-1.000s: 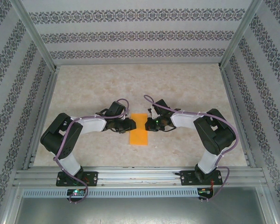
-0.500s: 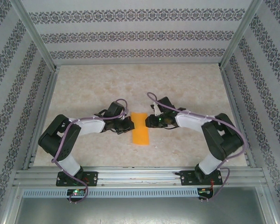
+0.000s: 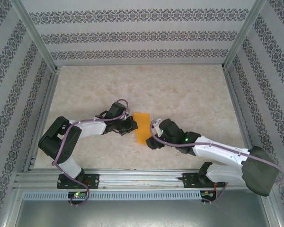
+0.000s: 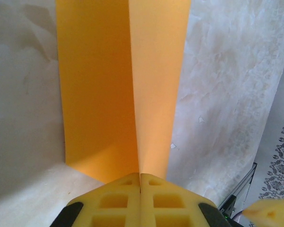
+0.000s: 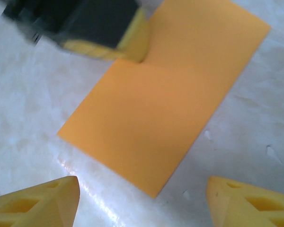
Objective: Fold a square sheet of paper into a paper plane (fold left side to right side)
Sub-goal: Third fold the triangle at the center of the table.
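Folded to an orange strip, the square sheet of paper (image 3: 142, 126) lies mid-way across the table (image 3: 189, 94). Your left gripper (image 4: 140, 182) pinches its left edge. Your right gripper (image 5: 142, 189) hangs spread at its near end. It looks thin, light and floppy, so grip it gently by the edges.

One orange sheet (image 3: 143, 124) (two pincers (image 3: 133, 126) (image 3: 152, 141))

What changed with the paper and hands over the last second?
The right hand opened and pulled back toward the near edge, off the orange paper. The left hand pinched shut on its left edge. The paper stayed folded, only turning slightly.
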